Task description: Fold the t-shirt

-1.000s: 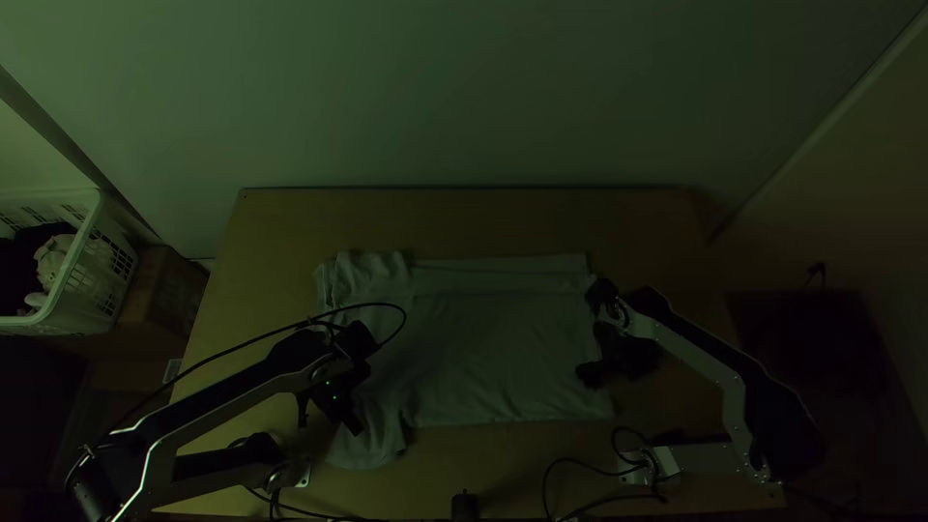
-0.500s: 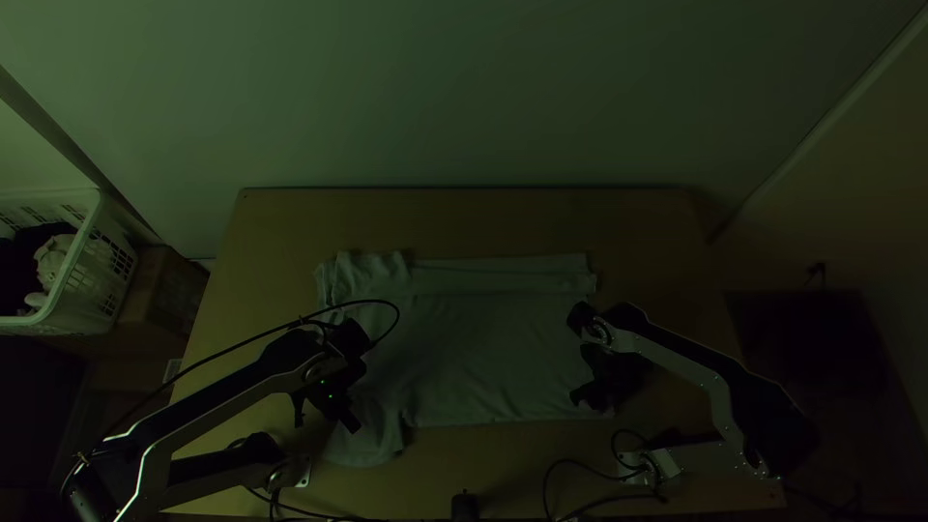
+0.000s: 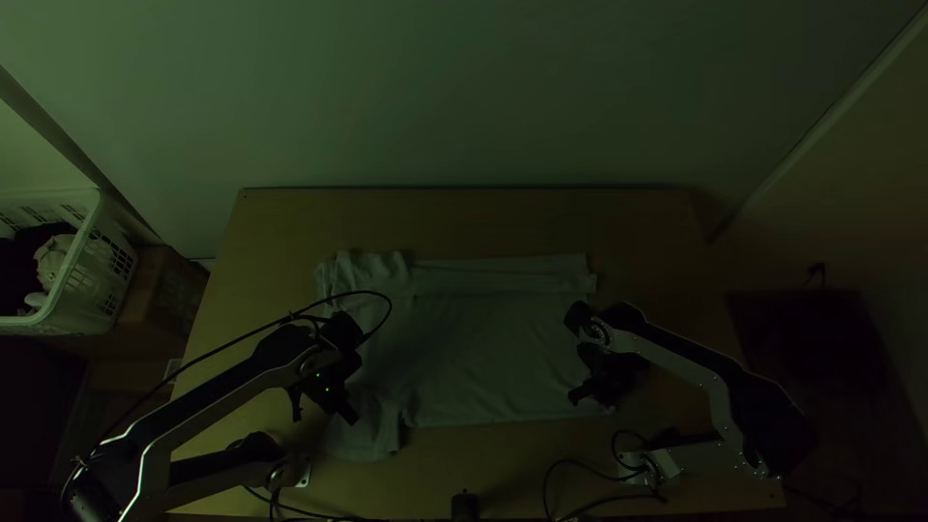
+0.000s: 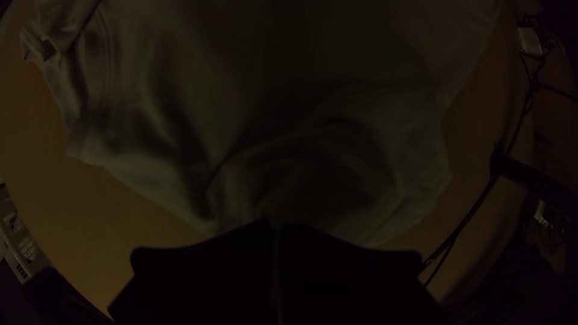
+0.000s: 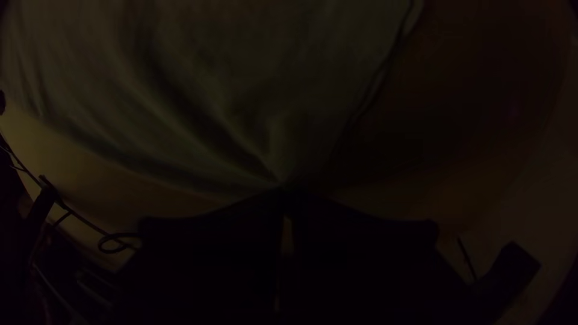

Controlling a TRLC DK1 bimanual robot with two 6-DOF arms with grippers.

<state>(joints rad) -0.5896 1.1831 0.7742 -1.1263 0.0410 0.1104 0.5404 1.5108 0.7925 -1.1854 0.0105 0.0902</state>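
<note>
A plain pale wall rises beyond the light wooden table. Left of the table, a white slotted plastic basket holding dark and pale cloth sits beside a brown cardboard box. The light is dim.

The t-shirt is pale and looks plain. It lies mostly flat on the table, long from left to right. The body is spread out, with a few soft wrinkles. A long strip runs along the far side, and a line like a fold sits beside it. At the far left, the cloth is bunched and crinkly. At the near left, a sleeve sticks out toward the near side, with creases in it. The near right corner is pinched into a little point.
</note>
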